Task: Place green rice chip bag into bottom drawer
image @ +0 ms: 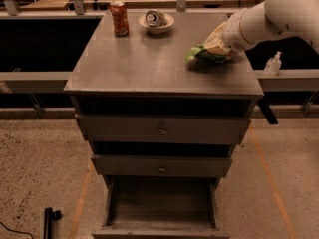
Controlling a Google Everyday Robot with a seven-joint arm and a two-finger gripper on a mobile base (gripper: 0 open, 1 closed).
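The green rice chip bag is held just over the right side of the grey cabinet top, near its right edge. My gripper, at the end of the white arm reaching in from the upper right, holds the bag's right end and covers part of it. The bottom drawer is pulled open at the foot of the cabinet and looks empty inside. The two knobbed drawers above it are closed or nearly closed.
A red soda can stands at the back left of the top. A white bowl holding a crushed can sits at the back middle. A small clear bottle stands on the ledge at right. A black object lies on the floor at left.
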